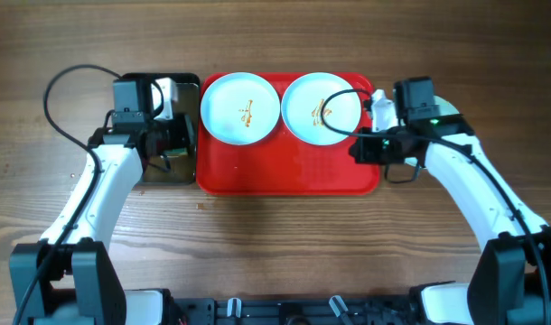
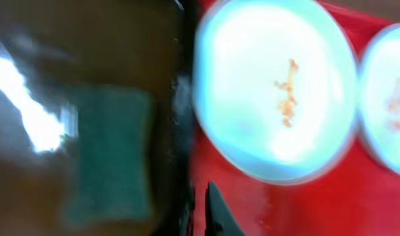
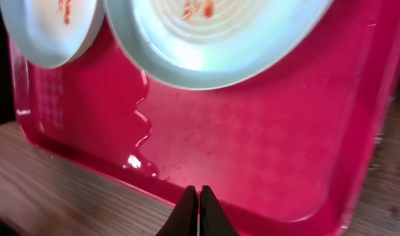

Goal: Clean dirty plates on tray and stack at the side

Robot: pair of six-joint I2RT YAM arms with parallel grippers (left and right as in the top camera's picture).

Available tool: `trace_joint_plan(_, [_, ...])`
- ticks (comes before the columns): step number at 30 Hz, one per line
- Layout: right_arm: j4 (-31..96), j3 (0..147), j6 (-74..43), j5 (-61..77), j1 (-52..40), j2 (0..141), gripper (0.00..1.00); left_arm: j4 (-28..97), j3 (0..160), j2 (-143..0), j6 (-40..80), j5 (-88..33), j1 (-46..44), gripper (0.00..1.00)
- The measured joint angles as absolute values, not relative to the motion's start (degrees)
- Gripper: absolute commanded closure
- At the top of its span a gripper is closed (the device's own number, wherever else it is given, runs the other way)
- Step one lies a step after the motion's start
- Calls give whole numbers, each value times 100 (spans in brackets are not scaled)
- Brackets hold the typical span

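Observation:
Two pale blue-white plates lie side by side on the far half of the red tray (image 1: 289, 171). The left plate (image 1: 240, 108) and the right plate (image 1: 322, 108) each carry an orange-brown smear. Both show in the left wrist view (image 2: 275, 85) (image 2: 390, 98) and the right wrist view (image 3: 46, 33) (image 3: 213, 46). A third plate is not clearly seen. My left gripper (image 1: 172, 149) hovers over the black tray, fingers (image 2: 201, 210) together and empty, by the edge between the two trays. My right gripper (image 1: 361, 149) is shut and empty, tips (image 3: 198, 191) over the red tray's right rim (image 3: 265, 210).
A black tray (image 1: 181, 90) with a green sponge (image 2: 108, 154) lies against the red tray's left side. A small white part of my right gripper shows at the red tray's far right corner. A pale rounded edge (image 1: 449, 106) shows behind the right arm. Bare wooden table lies in front.

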State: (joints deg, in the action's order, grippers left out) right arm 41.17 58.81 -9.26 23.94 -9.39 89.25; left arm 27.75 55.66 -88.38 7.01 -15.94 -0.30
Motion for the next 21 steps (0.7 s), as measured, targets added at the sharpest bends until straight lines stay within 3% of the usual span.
trace_joint_plan(4, [4104, 5861, -1111, 2217, -1378, 8927, 96, 3151, 5557, -8838, 982, -2110, -351, 96])
trace_joint_plan(10, [4066, 5808, -1409, 1898, -1496, 9323, 96, 3153, 5227, -8877, 1076, -1831, -1162, 96])
trace_joint_plan(21, [4261, 5476, -1514, 1835, -1496, 9758, 95, 3271, 4600, -9332, 1214, -1693, -1345, 96])
